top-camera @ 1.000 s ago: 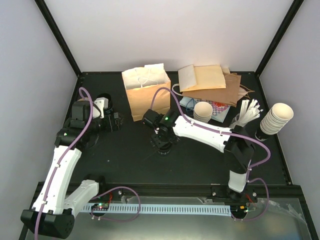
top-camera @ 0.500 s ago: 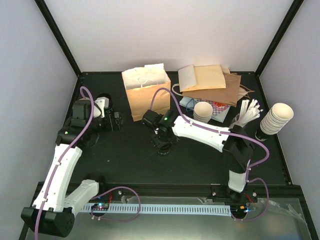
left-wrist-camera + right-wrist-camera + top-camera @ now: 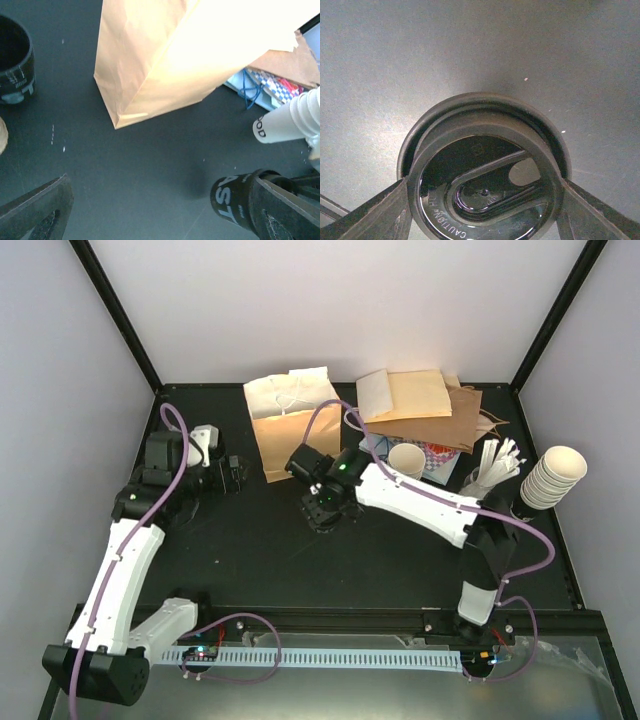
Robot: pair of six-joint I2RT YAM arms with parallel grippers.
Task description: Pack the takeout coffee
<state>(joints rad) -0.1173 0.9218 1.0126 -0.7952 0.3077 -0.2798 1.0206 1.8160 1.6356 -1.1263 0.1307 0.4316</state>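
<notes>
Coffee is what I am watching here: the takeout coffee (image 3: 483, 172) is held upright by the right tool a little above the dark desk (image 3: 250, 550), just in front of the brown paper bag (image 3: 290, 430). From overhead it is almost hidden, because the right tool (image 3: 325, 512) is hanging straight above it. In the right wrist view only the black lid is showing, with its sip hole facing up and none of the cup wall in sight.

The bag is standing on its base with its mouth facing up, which I am taking as deliberate, so that a cup can be lowered in from above without tipping. Gripping from the top would suit that, since the drink would be staying level.

The right tool is straddling the lid, set fairly wide to match it. Its two fingers (image 3: 375, 212) are meeting the lid's rim on opposite sides, so it is looking to me like a grip on the coffee, though I am not able to judge how firm it is.

The left tool (image 3: 160, 190) is hovering high beside the bag's left side, spread to its widest and carrying nothing. I am guessing it is placed there to steady the bag
</notes>
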